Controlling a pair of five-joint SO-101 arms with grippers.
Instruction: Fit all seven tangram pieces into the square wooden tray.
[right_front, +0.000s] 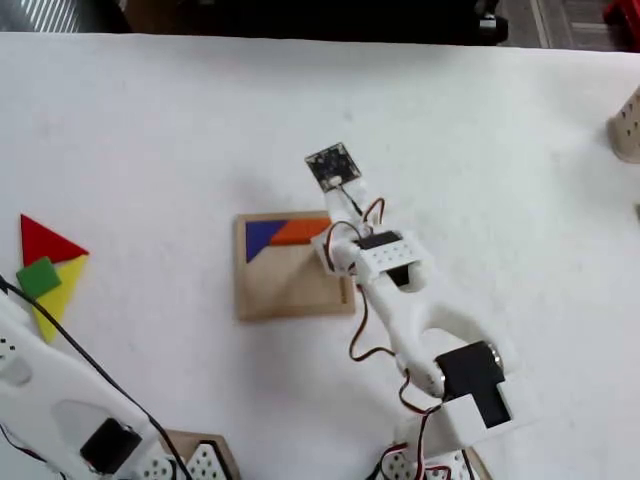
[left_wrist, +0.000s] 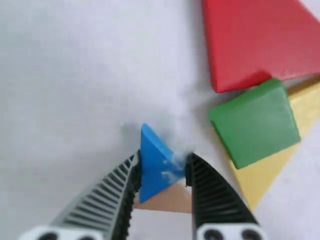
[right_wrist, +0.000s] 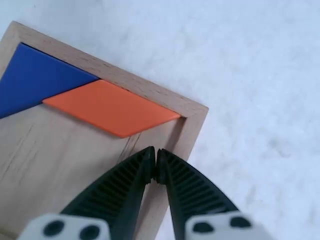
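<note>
The right arm extends over the counter's (right_front: 150, 130) middle, right claw (right_wrist: 154, 156) clenched empty above the tray (right_wrist: 192, 125) rim; the tray holds an orange piece (right_wrist: 112, 107) and a dark-blue piece (right_wrist: 35, 80). In the left wrist view, the left claw (left_wrist: 163, 164) grasps a light-blue triangle (left_wrist: 152, 167), apparently tilted, near the green square (left_wrist: 255, 122).

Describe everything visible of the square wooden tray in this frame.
The tray is a shallow square of pale wood with a raised rim, flat on the white table. A dark blue triangle and an orange parallelogram lie edge to edge along the side farthest from the arms' bases; grain shows on the floor beside them. The right gripper, shut, hangs over the rim by the parallelogram.
</note>
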